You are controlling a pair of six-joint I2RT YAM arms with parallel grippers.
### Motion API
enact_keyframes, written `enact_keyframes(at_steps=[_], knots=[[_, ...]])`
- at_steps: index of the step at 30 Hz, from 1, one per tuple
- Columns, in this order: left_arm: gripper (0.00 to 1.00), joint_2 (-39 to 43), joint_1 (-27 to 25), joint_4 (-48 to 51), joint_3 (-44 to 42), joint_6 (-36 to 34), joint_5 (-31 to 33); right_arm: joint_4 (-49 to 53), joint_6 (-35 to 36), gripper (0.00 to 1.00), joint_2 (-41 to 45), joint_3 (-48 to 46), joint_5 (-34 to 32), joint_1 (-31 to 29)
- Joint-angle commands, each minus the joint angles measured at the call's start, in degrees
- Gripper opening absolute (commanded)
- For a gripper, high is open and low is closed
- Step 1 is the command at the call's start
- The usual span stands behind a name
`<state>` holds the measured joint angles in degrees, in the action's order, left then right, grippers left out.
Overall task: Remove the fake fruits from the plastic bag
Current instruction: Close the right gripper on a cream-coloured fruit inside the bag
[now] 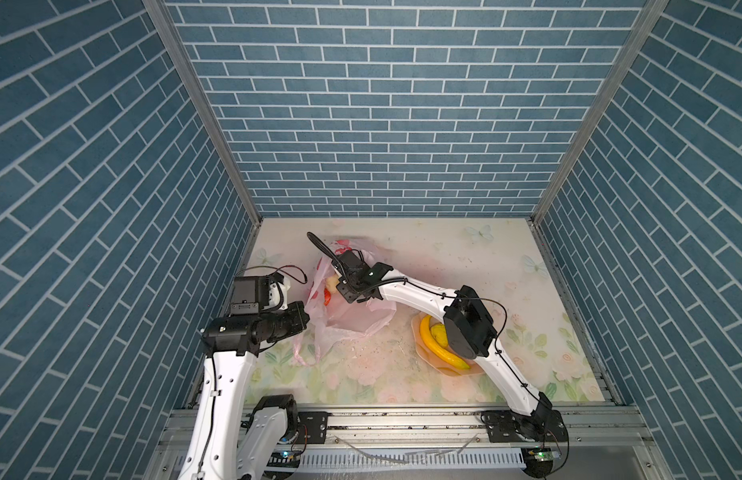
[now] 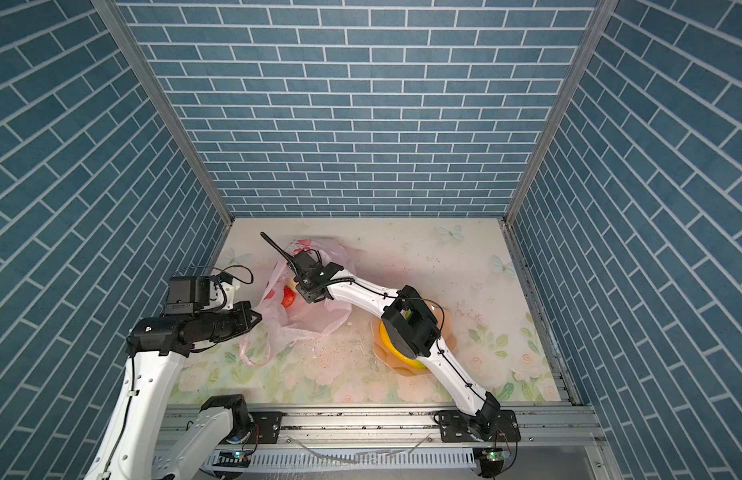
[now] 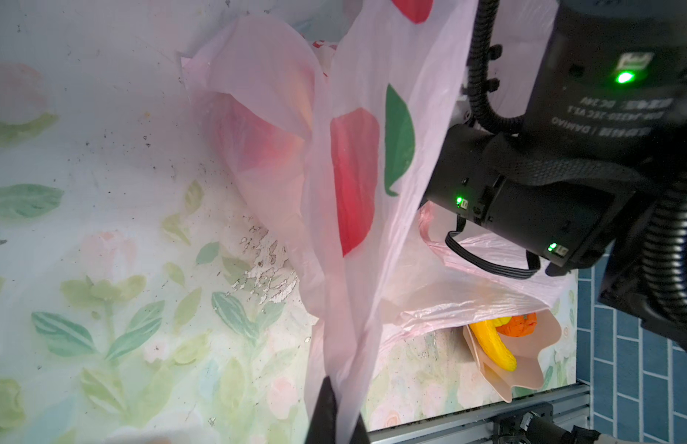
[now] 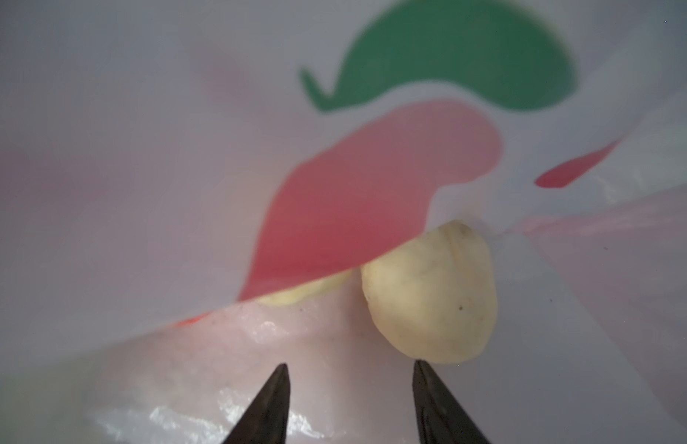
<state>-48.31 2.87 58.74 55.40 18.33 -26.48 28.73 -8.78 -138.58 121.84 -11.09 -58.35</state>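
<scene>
The pink plastic bag (image 1: 352, 322) (image 2: 315, 322) lies at the table's left middle with its mouth held up. My left gripper (image 3: 344, 415) (image 1: 306, 318) is shut on the plastic bag's (image 3: 357, 173) near edge. My right gripper (image 4: 350, 363) reaches inside the plastic bag (image 4: 142, 192), open and holding nothing. A cream-white lump (image 4: 430, 296) lies just past one fingertip. A red apple (image 1: 327, 297) (image 2: 288, 297) shows in the mouth. A banana (image 1: 433, 347) (image 3: 492, 346), a wrinkly yellow fruit (image 1: 439, 332) and a tangerine (image 3: 520, 325) lie outside the bag.
Those three fruits rest in a peach scalloped bowl (image 1: 421, 357) (image 3: 522, 373) at the right front, partly under my right arm's elbow (image 1: 469, 328). A loose bag handle (image 1: 305, 353) trails toward the front. Blue brick walls close in three sides.
</scene>
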Motion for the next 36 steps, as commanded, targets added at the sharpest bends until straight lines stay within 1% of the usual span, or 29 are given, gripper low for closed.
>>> enact_keyframes(at_steps=[1,6,13,16,20,27,29,36], knots=[[0.0,-0.2,0.2,-2.4,-1.2,1.8,-1.2,-5.9,-6.8,0.57,3.0,-2.4,-3.3,1.5],[0.0,-1.3,0.3,-5.4,-1.8,2.5,-1.8,-11.0,-7.9,0.61,4.1,-5.9,-3.5,2.7],[0.0,-4.1,0.2,-11.4,-2.0,3.9,-3.0,-14.4,-11.7,0.62,3.4,-6.3,-3.9,4.2],[0.0,-6.6,0.3,-14.5,-1.3,4.6,-4.1,-15.9,-13.9,0.63,3.1,-5.8,-2.9,4.6],[0.0,-10.1,0.2,-16.5,0.8,4.3,-4.8,-14.4,-17.0,0.65,0.9,-1.8,-0.5,5.3],[0.0,-15.4,0.2,-18.8,2.4,3.8,-6.0,-12.6,-20.8,0.71,-3.4,2.9,3.4,6.2],[0.0,-16.2,0.2,-19.2,2.4,3.8,-6.0,-12.8,-21.8,0.76,-4.0,3.3,4.8,6.6],[0.0,-18.4,0.2,-20.7,2.2,3.7,-6.2,-11.2,-22.9,0.78,-6.2,5.7,6.8,7.5]])
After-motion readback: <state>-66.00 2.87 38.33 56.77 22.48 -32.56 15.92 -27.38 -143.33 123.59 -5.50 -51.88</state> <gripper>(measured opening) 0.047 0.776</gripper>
